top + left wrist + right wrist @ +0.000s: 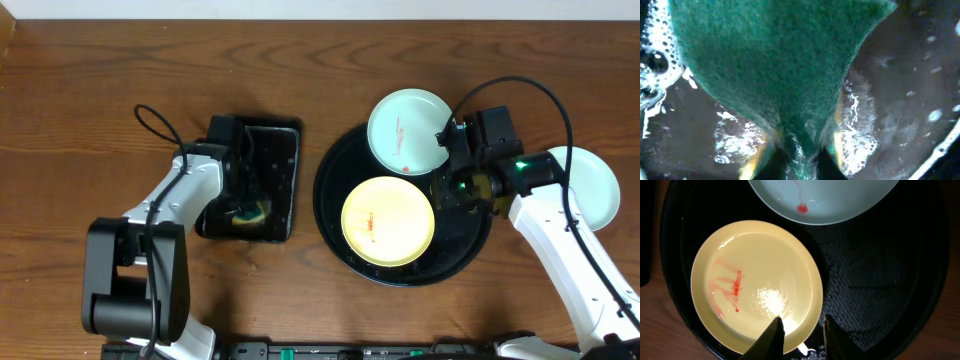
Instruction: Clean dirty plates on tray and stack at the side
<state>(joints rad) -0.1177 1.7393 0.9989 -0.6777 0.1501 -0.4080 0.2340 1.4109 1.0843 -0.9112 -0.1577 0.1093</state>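
Hovering near the yellow plate (757, 275) is the right end effector (803, 336).

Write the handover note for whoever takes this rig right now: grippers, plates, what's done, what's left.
Left gripper: shut on the green sponge, down in the soapy rectangular tray.
Right gripper: open, empty, above the round black tray.
Plates: yellow plate flat on the round tray, red smears; pale blue plate on its far rim, red smear; third pale plate on the table at right, partly under the right arm, no smear showing.
Done: at most that third plate.
Left: wipe both smeared plates, stack them beside it.
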